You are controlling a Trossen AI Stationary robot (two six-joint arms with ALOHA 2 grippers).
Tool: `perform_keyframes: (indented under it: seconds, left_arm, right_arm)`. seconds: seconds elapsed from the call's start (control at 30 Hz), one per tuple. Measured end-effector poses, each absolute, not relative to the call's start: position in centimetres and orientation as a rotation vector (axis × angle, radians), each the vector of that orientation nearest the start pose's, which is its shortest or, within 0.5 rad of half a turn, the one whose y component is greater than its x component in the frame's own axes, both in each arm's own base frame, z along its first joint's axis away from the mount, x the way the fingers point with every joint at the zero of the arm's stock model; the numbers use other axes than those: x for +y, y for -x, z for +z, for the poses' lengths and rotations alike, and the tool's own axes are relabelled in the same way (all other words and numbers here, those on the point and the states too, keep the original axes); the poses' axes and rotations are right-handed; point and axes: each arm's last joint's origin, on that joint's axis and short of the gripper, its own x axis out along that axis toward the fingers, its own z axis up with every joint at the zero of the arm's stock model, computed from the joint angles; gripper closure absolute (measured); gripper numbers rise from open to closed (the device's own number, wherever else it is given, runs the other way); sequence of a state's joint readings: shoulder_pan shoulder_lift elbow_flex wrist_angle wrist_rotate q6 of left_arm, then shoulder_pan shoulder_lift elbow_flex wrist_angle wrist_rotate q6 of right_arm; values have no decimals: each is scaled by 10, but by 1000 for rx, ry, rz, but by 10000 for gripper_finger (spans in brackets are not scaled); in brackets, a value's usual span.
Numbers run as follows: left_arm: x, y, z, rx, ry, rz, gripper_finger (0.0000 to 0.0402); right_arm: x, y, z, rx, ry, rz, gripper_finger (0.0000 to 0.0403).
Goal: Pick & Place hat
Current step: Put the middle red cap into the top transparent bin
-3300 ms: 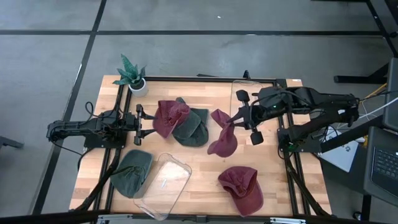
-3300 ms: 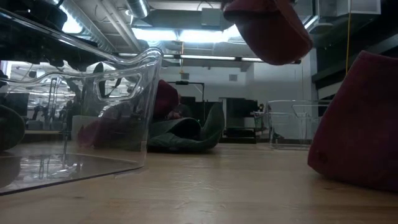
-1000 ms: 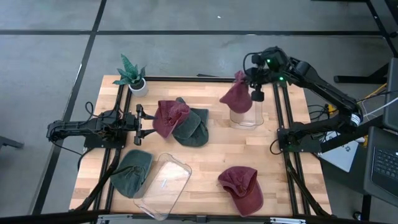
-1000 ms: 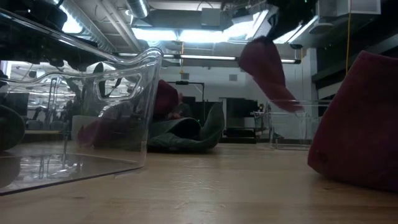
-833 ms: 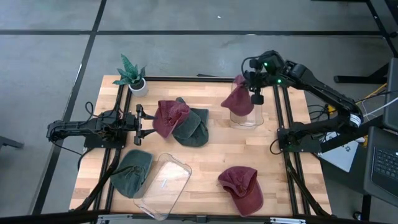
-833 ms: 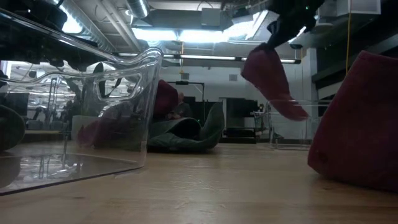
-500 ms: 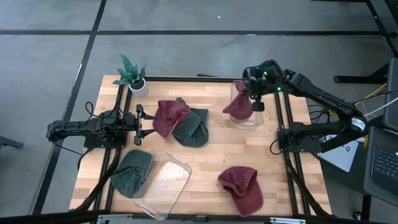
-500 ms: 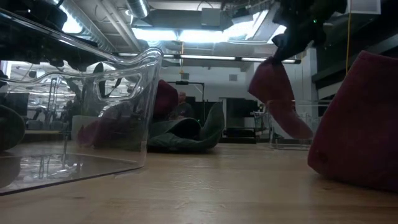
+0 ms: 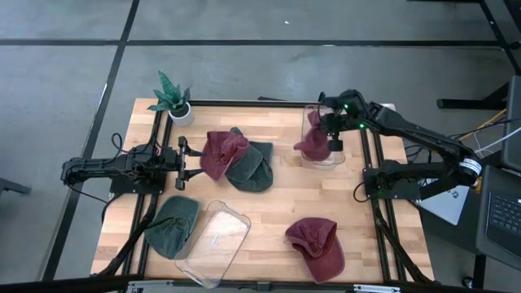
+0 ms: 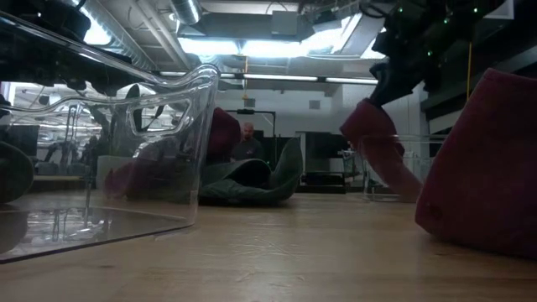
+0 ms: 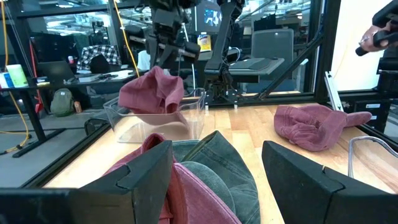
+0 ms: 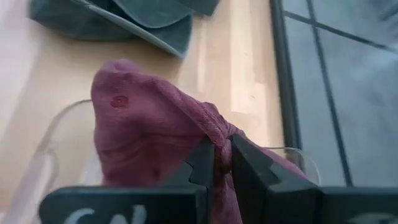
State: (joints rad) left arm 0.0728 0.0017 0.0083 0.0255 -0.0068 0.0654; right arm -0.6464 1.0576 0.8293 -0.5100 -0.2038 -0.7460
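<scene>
At the far right of the surface (image 9: 277,203), the maroon hat (image 9: 313,143) is hanging at the mouth of the clear bin (image 9: 322,159), with its lower part sagging inside the walls while its pinched edge is staying above the rim. You are holding it with the right gripper (image 9: 332,134), whose fingers (image 12: 205,163) are clamped together on a fold of the fabric, as the right wrist view is showing. The placing step is in hand: the hat is over the container but is not yet released.

For the next move, you are likely needing to lower the hat until most of it is resting inside the bin, then part the fingers and lift clear. The brim may catch on the rim, so watch for the hat draping over a wall instead of dropping in.

Outward from there, the left gripper (image 9: 186,162) is waiting at the left side with its fingers spread apart, just beside a second maroon hat (image 9: 221,153) that is overlapping a green hat (image 9: 253,167). Another green hat (image 9: 172,225) and a second clear bin (image 9: 216,241), set at an angle, are lying at the near left; a third maroon hat (image 9: 316,245) is sitting near right. A potted plant (image 9: 172,98) is standing at the far left corner.
</scene>
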Motion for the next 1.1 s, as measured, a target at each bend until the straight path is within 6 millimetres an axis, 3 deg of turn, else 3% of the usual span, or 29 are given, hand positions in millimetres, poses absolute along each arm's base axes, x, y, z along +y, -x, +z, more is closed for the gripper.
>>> perform_keyframes:
  seconds: [0.23,0.4,0.67,0.9,1.1]
  left_arm:
    - [7,-97,169,-29,-66,80,156]
    - [7,-97,169,-30,-66,80,156]
    - [7,-97,169,-30,-66,80,156]
    - [7,-97,169,-30,-66,80,156]
    - [7,-97,169,-30,-66,80,156]
  right_arm:
    - [-129,-174,256,779,458,-201,360]
    - [-129,-173,254,806,615,-134,360]
    - [-129,-176,257,764,902,1,360]
    - [-137,-169,265,857,1011,-138,360]
    - [-130,-157,275,851,1061,-151,360]
